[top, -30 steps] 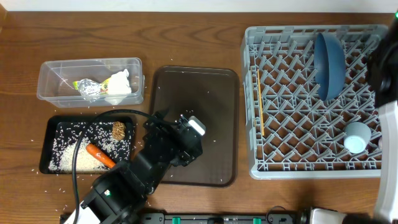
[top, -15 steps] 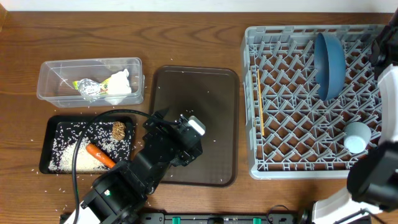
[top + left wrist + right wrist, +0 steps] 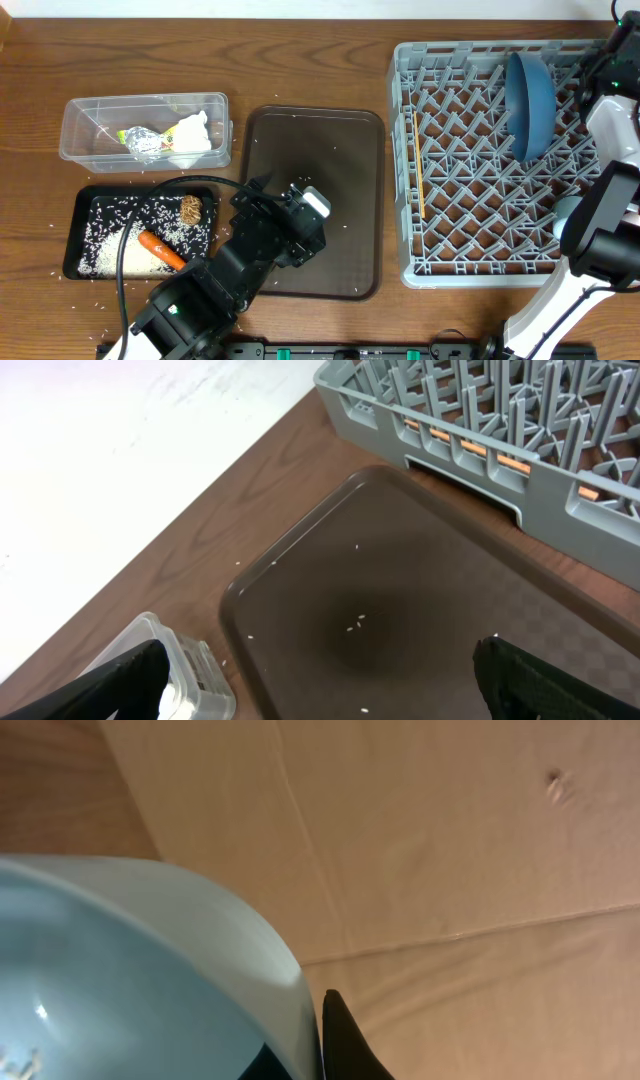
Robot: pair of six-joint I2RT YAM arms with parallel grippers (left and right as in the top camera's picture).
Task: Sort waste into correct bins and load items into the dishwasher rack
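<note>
The grey dishwasher rack (image 3: 402, 150) stands on the right with the blue plate (image 3: 528, 95) upright in it. The light-blue cup (image 3: 563, 210) is partly hidden behind my right arm (image 3: 612, 120). In the right wrist view my right gripper (image 3: 315, 1020) is shut on the rim of the light-blue bowl (image 3: 130, 960). My left gripper (image 3: 320, 695) is open and empty over the brown serving tray (image 3: 340, 150). The clear box (image 3: 80, 110) holds wrappers (image 3: 140, 142) and tissue (image 3: 192, 135). The black tray (image 3: 85, 200) holds rice (image 3: 100, 245), a carrot (image 3: 160, 250) and a brown lump (image 3: 190, 208). The pink cup is out of view.
Loose rice grains lie on the serving tray (image 3: 450, 580) and on the table round the black tray. The clear box corner (image 3: 190, 670) and the rack's near wall (image 3: 480, 450) show in the left wrist view. My left arm (image 3: 230, 270) lies across the table front.
My right arm has swung in from the right edge and up over the rack's far right corner, now covering part of the light-blue cup. The left arm has not moved.
</note>
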